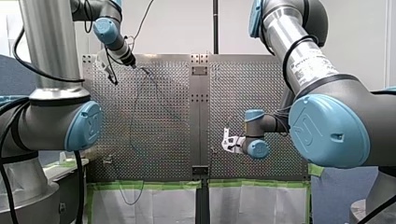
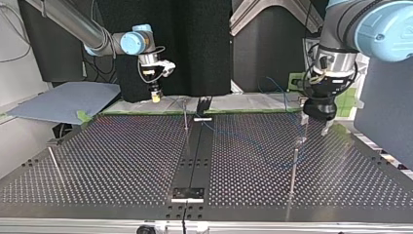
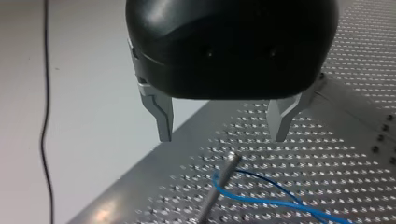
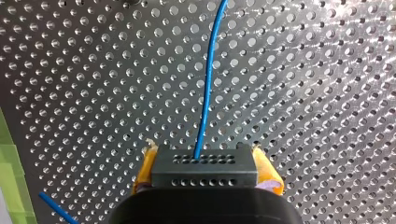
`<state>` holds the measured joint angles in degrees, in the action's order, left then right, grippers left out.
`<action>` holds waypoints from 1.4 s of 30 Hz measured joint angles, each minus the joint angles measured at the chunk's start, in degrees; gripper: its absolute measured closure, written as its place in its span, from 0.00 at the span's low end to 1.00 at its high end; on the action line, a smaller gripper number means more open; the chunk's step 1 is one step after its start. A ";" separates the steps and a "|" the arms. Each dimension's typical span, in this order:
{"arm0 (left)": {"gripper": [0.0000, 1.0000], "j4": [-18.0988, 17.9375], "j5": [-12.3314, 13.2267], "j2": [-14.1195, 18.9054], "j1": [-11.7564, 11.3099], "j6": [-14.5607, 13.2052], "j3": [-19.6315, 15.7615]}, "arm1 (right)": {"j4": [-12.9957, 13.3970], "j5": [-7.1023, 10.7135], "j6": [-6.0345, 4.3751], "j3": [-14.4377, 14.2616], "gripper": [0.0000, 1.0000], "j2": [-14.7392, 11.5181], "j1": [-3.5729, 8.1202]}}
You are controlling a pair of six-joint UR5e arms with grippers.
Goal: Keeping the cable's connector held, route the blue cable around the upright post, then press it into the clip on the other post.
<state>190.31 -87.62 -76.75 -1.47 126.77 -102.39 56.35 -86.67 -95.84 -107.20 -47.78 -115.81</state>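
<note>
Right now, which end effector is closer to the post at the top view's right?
Left. My left end effector hangs open close above the tip of that post; my right end effector holds the connector far across the table.

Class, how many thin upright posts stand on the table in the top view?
3: a post near the view's left edge, a post by the centre strip, a post by my left gripper. Others may be hidden.
</note>
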 joint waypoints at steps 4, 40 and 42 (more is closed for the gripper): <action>0.00 1.89 0.70 -1.17 -0.06 -1.88 1.32 | 0.00 0.03 0.00 0.00 1.00 0.00 -0.01; 0.00 15.52 -2.65 -5.04 0.03 -19.82 11.69 | 0.17 0.84 -0.06 0.00 1.00 0.00 0.01; 0.00 15.61 -3.50 -5.12 0.05 -20.74 11.69 | 0.17 0.86 -0.06 0.00 1.00 0.00 0.01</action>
<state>205.92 -91.11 -81.87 -1.41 106.02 -90.69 56.52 -85.81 -95.90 -107.20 -47.78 -115.80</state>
